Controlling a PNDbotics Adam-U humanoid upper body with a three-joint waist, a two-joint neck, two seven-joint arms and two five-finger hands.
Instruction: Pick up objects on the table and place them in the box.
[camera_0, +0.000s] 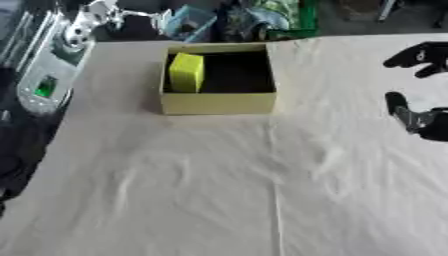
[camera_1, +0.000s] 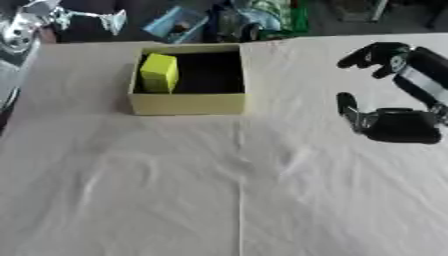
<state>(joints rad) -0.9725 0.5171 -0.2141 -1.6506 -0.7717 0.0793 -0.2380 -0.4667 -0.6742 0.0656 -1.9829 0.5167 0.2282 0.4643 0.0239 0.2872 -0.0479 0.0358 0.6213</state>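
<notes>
Right hand (camera_1: 398, 125) open beside cardboard box (camera_1: 186, 104) holding yellow block (camera_1: 158, 72).

Both eye views look down from the robot's head onto the white cloth-covered table (camera_0: 219, 190), facing forward toward its far edge, where dark clutter fills the top of the frame. Both share the open yellow cardboard box (camera_1: 186, 103) in the upper middle and most of the cloth. The right eye view sits slightly to the right: the box lies further left in it, and the black right hand (camera_1: 398, 125) at the right edge shows more fully.
</notes>
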